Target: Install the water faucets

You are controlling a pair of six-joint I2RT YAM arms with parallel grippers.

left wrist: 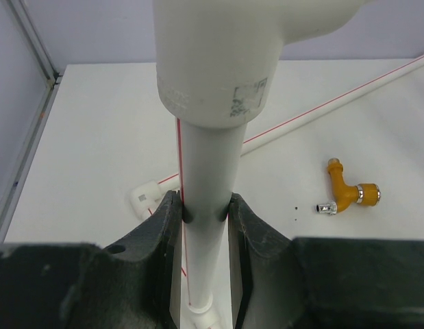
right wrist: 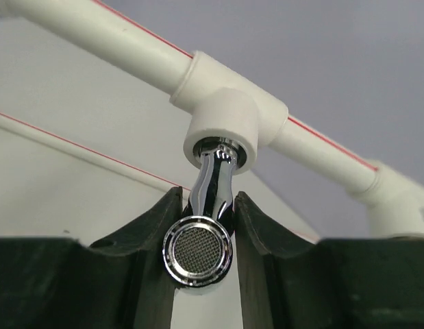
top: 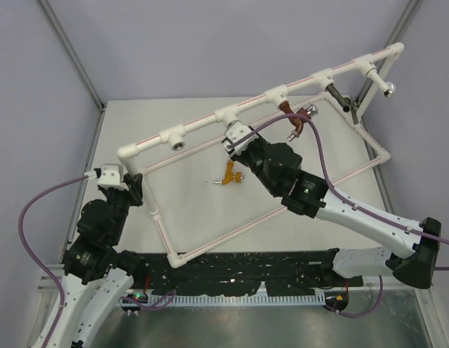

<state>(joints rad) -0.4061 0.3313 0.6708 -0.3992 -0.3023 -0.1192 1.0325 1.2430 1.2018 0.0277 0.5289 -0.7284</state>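
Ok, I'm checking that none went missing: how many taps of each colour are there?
Chrome taps: 2
Orange tap: 1
Red-brown tap: 1
Dark grey tap: 1
Total: 5

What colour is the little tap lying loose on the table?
Orange-yellow tap, clearest in the left wrist view.
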